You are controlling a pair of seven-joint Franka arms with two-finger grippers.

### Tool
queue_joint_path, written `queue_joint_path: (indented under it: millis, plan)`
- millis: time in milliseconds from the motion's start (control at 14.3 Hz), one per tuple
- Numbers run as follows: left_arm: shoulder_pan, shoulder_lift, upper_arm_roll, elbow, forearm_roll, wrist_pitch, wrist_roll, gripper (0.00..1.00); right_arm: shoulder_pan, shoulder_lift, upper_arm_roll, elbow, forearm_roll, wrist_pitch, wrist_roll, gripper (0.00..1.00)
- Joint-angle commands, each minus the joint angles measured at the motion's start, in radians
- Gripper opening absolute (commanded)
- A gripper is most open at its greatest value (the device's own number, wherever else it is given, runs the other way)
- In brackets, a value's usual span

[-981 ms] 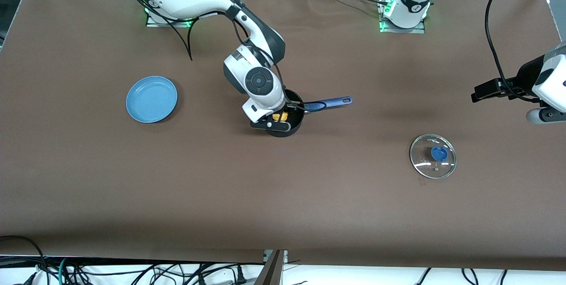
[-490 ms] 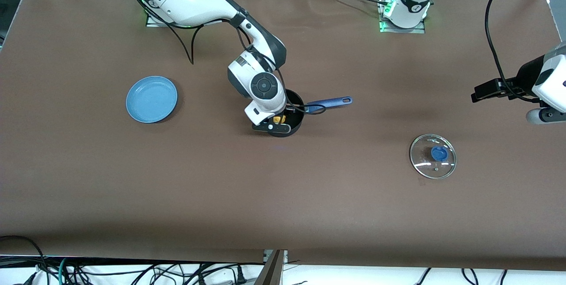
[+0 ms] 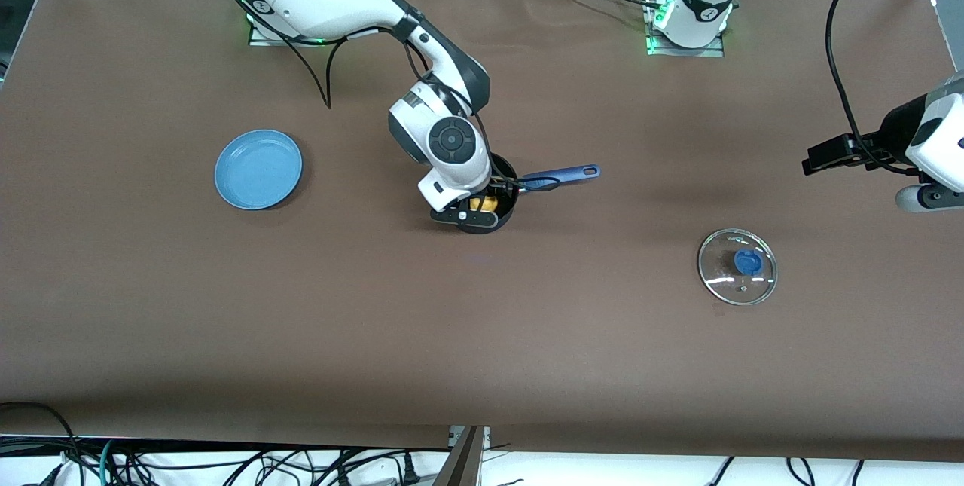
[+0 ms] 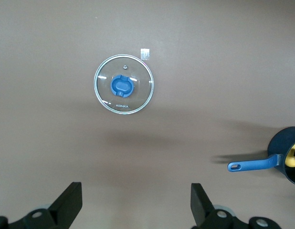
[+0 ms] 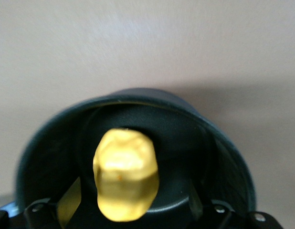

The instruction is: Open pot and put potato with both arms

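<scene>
The black pot (image 3: 503, 212) stands mid-table with its lid off, its blue handle (image 3: 565, 174) toward the left arm's end. The yellow potato (image 3: 483, 204) lies inside it. My right gripper (image 3: 461, 216) is over the pot's mouth, open. In the right wrist view the potato (image 5: 126, 174) sits on the pot's (image 5: 226, 162) floor between my right gripper's (image 5: 133, 210) spread jaws, which do not touch it. The glass lid (image 3: 736, 267) lies flat on the table toward the left arm's end. My left gripper (image 3: 821, 158) waits in the air there, open and empty (image 4: 136, 205). The left wrist view also shows the lid (image 4: 123, 85) and the pot (image 4: 281, 143).
A flat blue plate (image 3: 258, 169) lies toward the right arm's end of the table. A small white tag (image 4: 145, 54) lies on the table beside the lid. Black cables hang along both arms.
My right hand has shifted slightly over the pot toward the left arm's end and a little lower. The potato now sits inside the pot. The left arm has not moved.
</scene>
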Motion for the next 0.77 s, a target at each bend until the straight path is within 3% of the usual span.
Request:
queue_joint_path:
  millis: [0,280,490,701]
  plan:
    - [-0.014,0.001,0.009,0.008,0.015,-0.012,-0.008,1.0,-0.022,-0.116,-0.014,-0.003,-0.007,-0.093,0.005,1.0]
    - [-0.014,0.001,0.009,0.008,0.015,-0.012,-0.008,1.0,-0.108,-0.249,-0.014,-0.004,0.001,-0.242,-0.047,1.0]
    - [-0.014,0.001,0.009,0.008,0.014,-0.012,-0.008,1.0,-0.185,-0.34,-0.037,-0.004,0.001,-0.377,-0.193,1.0]
    - [-0.014,0.002,0.009,0.008,0.014,-0.012,-0.008,1.0,-0.196,-0.431,-0.163,-0.006,0.004,-0.492,-0.387,1.0]
